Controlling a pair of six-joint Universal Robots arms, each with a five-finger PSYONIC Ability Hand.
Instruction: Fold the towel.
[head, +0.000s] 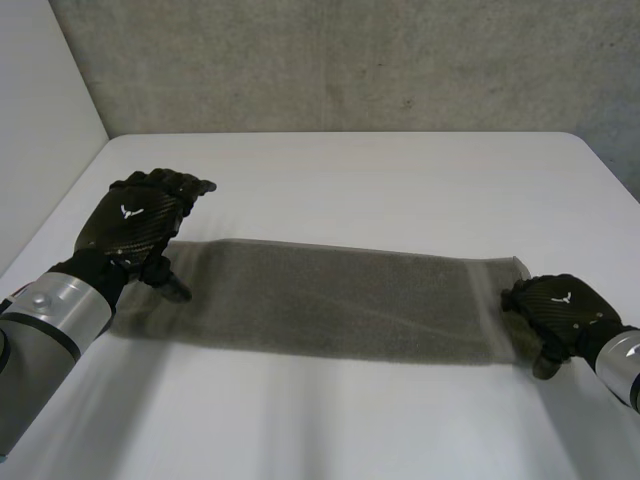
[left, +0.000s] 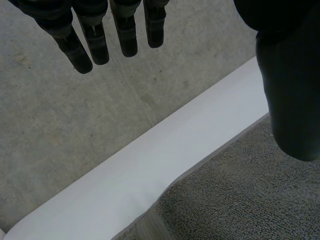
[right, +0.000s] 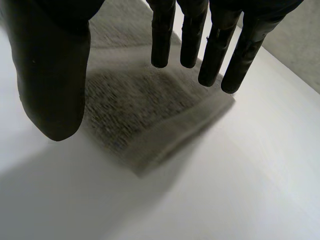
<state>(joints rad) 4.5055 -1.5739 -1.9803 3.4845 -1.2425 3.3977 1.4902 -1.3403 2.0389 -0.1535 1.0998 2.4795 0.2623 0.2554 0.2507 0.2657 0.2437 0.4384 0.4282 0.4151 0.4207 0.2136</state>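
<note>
Left hand (head: 135, 220) fingers straight, gripping nothing, above left end of grey towel (head: 330, 300); right hand (head: 560, 310) same, above right end; white table (head: 380, 170).

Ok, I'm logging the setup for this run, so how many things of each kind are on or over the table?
Grey towel: 1
Black robot hands: 2, the left hand and the right hand
Total: 3
</note>
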